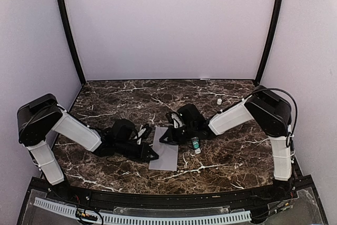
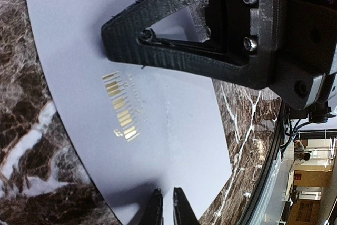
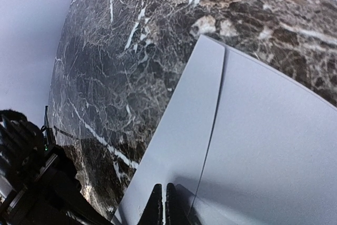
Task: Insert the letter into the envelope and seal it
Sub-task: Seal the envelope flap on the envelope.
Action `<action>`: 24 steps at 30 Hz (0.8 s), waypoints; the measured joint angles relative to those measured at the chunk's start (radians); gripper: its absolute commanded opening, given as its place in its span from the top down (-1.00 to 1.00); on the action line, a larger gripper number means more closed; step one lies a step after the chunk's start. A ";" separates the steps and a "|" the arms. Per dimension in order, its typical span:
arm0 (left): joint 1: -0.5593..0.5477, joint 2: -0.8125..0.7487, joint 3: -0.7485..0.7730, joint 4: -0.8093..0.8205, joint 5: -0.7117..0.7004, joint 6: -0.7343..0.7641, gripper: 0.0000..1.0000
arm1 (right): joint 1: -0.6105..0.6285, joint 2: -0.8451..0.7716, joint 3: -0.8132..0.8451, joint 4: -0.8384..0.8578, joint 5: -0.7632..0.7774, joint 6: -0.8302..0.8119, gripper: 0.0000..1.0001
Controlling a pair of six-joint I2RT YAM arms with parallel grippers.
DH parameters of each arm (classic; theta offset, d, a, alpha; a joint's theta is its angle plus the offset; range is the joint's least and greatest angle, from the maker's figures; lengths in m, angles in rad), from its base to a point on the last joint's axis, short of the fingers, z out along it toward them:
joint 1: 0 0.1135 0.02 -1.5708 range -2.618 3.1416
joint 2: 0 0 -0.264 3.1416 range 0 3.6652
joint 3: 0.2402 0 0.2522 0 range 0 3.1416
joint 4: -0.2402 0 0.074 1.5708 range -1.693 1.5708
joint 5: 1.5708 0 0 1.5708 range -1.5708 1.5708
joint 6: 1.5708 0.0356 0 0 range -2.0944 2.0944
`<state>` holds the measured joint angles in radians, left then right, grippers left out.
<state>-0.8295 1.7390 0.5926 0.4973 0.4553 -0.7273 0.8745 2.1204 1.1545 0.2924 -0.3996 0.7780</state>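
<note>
The pale grey-lavender envelope (image 1: 164,156) lies flat on the marble table, between the two arms. In the left wrist view it (image 2: 158,109) shows small gold print. My left gripper (image 2: 167,206) is shut, its tips down on the envelope's near-left edge (image 1: 152,156). My right gripper (image 3: 162,204) is shut too, tips resting on the narrow flap strip (image 3: 184,125) beside the seam, at the envelope's far end (image 1: 165,139). One of the right gripper's black fingers (image 2: 174,51) reaches in over the envelope. The letter is hidden.
A small bottle with a green label (image 1: 195,144) lies just right of the envelope, under the right arm. A small white cap (image 1: 219,101) sits farther back right. The table's front rail (image 1: 158,196) runs close below the envelope.
</note>
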 measured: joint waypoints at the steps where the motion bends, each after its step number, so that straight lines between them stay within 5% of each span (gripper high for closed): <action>1: 0.000 0.000 0.000 0.000 0.000 0.000 0.85 | 0.000 -0.010 -0.020 0.011 -0.002 0.002 0.94; 24: 0.000 0.000 0.001 -0.007 0.000 -0.001 0.85 | 0.116 -0.088 -0.115 -0.023 -0.045 -0.001 0.96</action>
<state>-0.8295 1.7390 0.5938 0.4904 0.4557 -0.7284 0.9909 2.0327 1.0393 0.2699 -0.4450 0.7769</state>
